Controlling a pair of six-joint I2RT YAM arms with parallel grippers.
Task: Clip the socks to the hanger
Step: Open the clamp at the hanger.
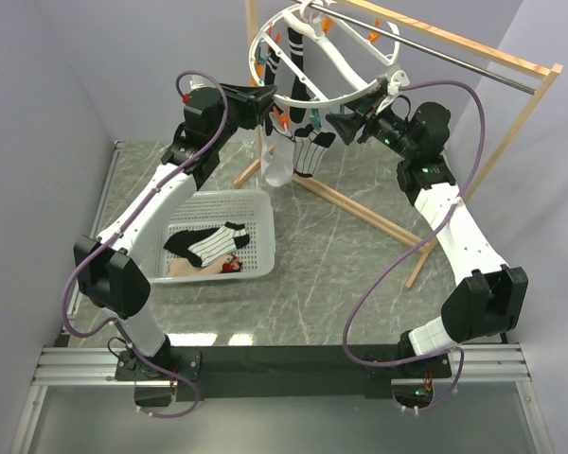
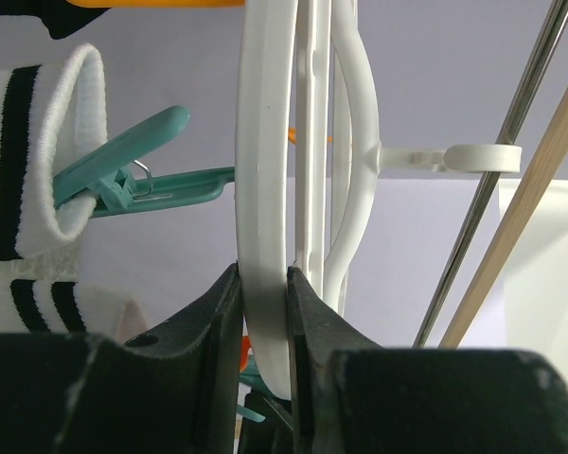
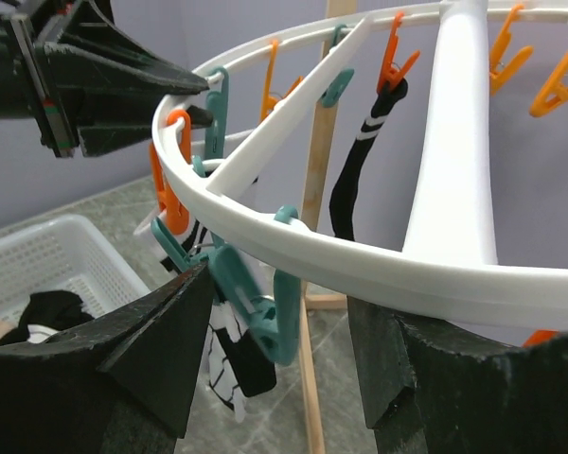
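The white ring hanger (image 1: 346, 64) hangs from the rod at the back. My left gripper (image 2: 265, 284) is shut on the hanger's rim (image 2: 263, 189), and it also shows as the left gripper (image 3: 170, 80) in the right wrist view. Beside it a teal clip (image 2: 133, 170) pinches a white sock with black bands (image 2: 38, 161). My right gripper (image 3: 279, 312) is open under the rim (image 3: 360, 255), with a teal clip (image 3: 265, 317) between its fingers. A black sock (image 3: 360, 180) hangs from an orange clip. More socks (image 1: 293, 156) dangle below the ring. A striped sock (image 1: 213, 241) lies in the basket.
The white perforated basket (image 1: 260, 241) stands at the left, below my left arm. A wooden frame (image 1: 525, 123) with a metal rod (image 1: 454, 52) carries the hanger, and its base bar (image 1: 360, 208) crosses the table. Grey walls close in on both sides.
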